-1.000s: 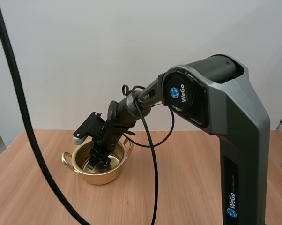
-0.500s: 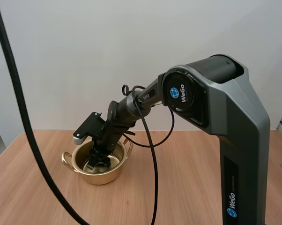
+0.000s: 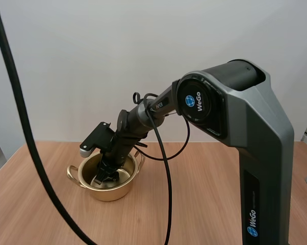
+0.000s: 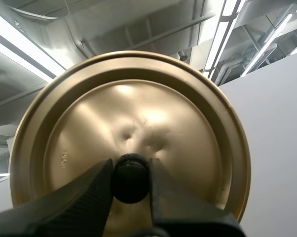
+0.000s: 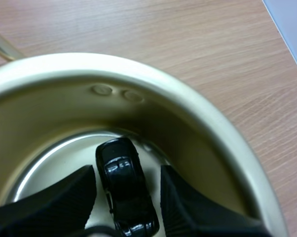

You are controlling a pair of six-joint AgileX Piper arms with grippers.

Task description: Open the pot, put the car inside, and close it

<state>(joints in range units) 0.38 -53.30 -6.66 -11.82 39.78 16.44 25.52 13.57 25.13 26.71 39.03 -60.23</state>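
Observation:
A gold pot with two handles stands without its lid on the wooden table. My right gripper reaches down inside it. In the right wrist view, a small black car lies on the floor of the pot, and my right gripper is open with one finger on each side of the car. The gold lid is seen from its top side in the left wrist view, held up in the air. My left gripper is shut on the lid's black knob.
The wooden table stretches bare to the right of the pot and in front of it. The right arm's large grey base stands at the near right. A white wall lies behind the table.
The right gripper has stayed at the same height inside the pot. The pot itself has not moved.

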